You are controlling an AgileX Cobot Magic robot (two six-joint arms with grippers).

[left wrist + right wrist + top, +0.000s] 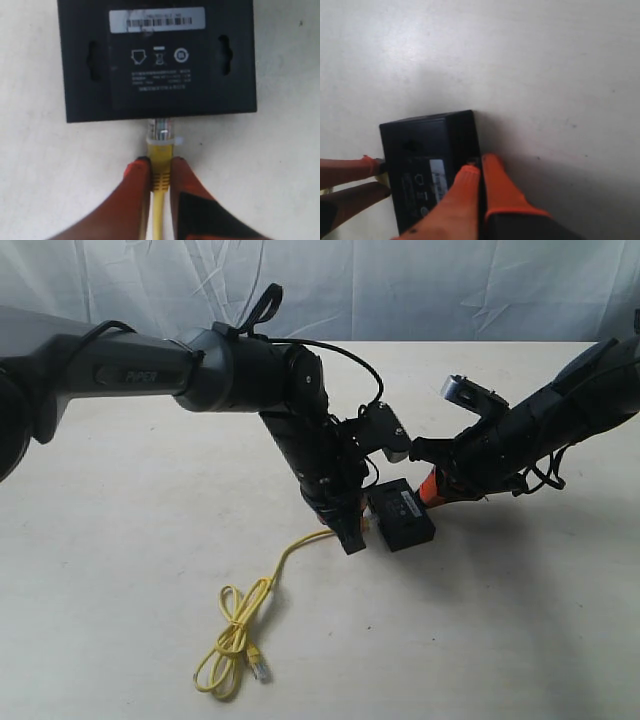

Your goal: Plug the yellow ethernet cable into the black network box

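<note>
**Left end effector gripping the cable right at the box**

Left end effector (160,169) is clenching on the yellow boot of the yellow cable (161,154), one orange finger (136,175) pressing each side. Just ahead of the fingertips, the clear plug (161,131) is meeting the near wall of the black box (157,75), with much of the plug showing outside. The box is lying flat on the bench (120,570), label side up. The rest of the cable is trailing back across the bench to a loose loop (232,640), where the free plug (260,672) is resting.

The left arm (230,370) is reaching in level from the left, its wrist bending steeply down to the box. The right arm (560,420) is sloping in low from the right. The right end effector (481,172) is touching the opposite end of the box, its fingers (496,187) sitting close together at that edge; they are not pinching the box.
</note>
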